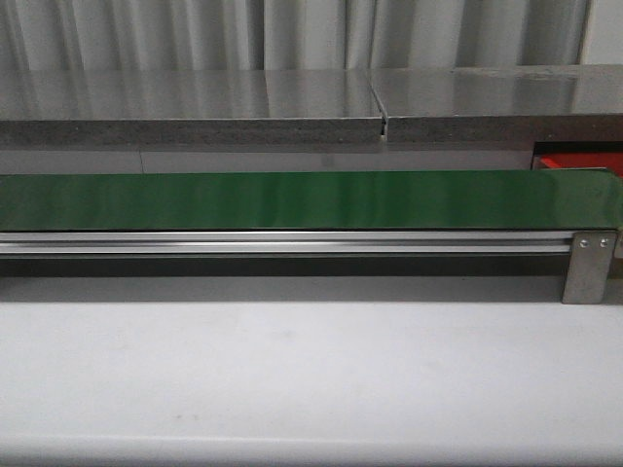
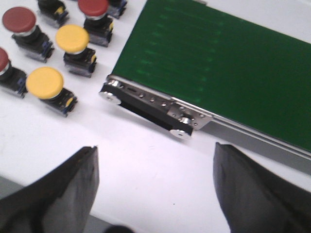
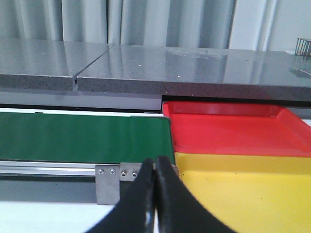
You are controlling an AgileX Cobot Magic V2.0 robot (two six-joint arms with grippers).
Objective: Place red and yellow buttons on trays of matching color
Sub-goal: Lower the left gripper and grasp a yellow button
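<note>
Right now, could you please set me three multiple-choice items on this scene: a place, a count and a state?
1. The red tray sits: A) beside the yellow tray, at the green belt's end; B) under the belt; C) on the belt.
2. Yellow buttons in view: A) one; B) two; C) four.
3. The right hand is: A) wide open; B) gripping a button; C) shut, empty.
Answers: A, the trays lie side by side past the belt; B, two yellow caps show; C, its fingers meet on nothing.

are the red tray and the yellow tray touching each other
Touching, as far as it shows. In the right wrist view the red tray and yellow tray meet edge to edge along one line, with no gap visible between them.
</note>
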